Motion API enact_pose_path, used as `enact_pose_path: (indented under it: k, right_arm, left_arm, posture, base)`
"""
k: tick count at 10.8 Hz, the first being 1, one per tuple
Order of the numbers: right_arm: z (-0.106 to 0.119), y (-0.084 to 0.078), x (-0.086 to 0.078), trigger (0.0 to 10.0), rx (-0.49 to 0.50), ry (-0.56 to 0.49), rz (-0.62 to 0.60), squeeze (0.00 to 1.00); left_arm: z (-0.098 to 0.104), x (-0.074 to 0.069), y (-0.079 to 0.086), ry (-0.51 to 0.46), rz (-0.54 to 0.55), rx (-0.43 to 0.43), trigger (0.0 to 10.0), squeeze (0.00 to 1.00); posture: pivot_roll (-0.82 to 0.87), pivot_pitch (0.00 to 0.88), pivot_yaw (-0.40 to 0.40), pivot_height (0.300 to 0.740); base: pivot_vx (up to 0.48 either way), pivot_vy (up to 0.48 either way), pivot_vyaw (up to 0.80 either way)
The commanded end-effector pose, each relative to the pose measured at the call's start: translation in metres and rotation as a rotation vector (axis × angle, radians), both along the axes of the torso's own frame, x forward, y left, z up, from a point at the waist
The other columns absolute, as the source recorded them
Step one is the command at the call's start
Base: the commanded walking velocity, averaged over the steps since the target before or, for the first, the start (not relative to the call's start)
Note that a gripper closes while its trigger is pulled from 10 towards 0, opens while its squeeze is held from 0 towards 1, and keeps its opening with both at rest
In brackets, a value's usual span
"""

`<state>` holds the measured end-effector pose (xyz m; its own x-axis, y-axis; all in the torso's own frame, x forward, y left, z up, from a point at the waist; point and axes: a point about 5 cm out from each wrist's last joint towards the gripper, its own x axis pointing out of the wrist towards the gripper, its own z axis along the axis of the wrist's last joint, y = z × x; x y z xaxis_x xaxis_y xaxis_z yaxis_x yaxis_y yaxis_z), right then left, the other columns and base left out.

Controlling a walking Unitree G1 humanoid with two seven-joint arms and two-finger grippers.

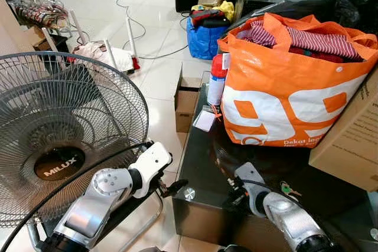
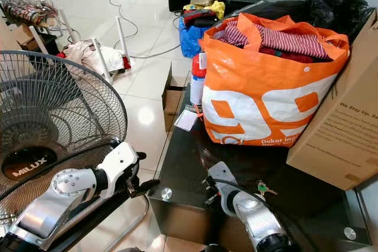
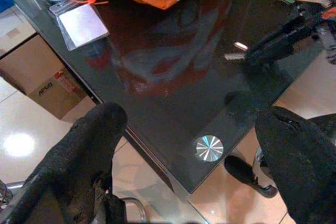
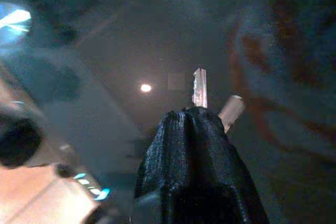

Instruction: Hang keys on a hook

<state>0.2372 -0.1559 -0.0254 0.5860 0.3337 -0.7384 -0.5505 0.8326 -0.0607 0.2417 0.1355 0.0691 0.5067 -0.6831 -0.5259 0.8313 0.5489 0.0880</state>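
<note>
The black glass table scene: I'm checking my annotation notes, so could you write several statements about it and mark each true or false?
1. The right gripper is shut on keys. True.
2. The left gripper is shut. False: its fingers stand wide apart over the black glass table's corner.
3. The orange bag lies on the floor. False: it stands on the table.
4. A MILUX fan stands on the robot's left. True.

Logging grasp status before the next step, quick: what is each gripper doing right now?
Left gripper: open, holding nothing, over the corner of the black glass table.
Right gripper: fingers shut on the keys, low over the table.
</note>
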Motion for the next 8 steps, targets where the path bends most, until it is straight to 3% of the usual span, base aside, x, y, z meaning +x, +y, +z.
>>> enact_pose_path:
  k: [1,4,6,7,8]
  right_arm:
    - [-0.004,-0.009,0.0,0.0,-0.057,0.003,-0.029,0.0]
    - [0.006,-0.029,0.014,0.0,-0.116,-0.084,-0.135,0.0]
    - [0.013,-0.026,0.014,0.0,-0.016,-0.123,-0.144,0.0]
    - [0.025,-0.023,0.019,10.0,0.087,-0.213,-0.183,0.0]
    - [0.029,-0.025,0.019,10.0,0.152,-0.233,-0.207,1.0]
  left_arm:
    - [0.001,0.003,0.001,-0.006,-0.007,0.012,10.0,0.0]
    - [0.002,0.005,-0.001,-0.007,-0.014,0.012,10.0,0.0]
    - [0.001,0.005,-0.002,-0.009,-0.017,0.011,10.0,0.0]
    - [0.001,0.005,-0.002,-0.01,-0.017,0.01,10.0,0.0]
    - [0.001,0.005,-0.002,-0.008,-0.019,0.009,10.0,0.0]
  posture:
    - [-0.12,0.0,0.035,0.74]
    - [-0.13,0.0,0.046,0.74]
    - [-0.13,0.0,0.046,0.74]
    - [-0.13,0.0,0.046,0.74]
    - [-0.13,0.0,0.046,0.74]
  base:
    - [0.0,0.0,0.0]
    - [0.0,0.0,0.0]
    - [0.0,0.0,0.0]
    - [0.0,0.0,0.0]
    - [0.0,0.0,0.0]
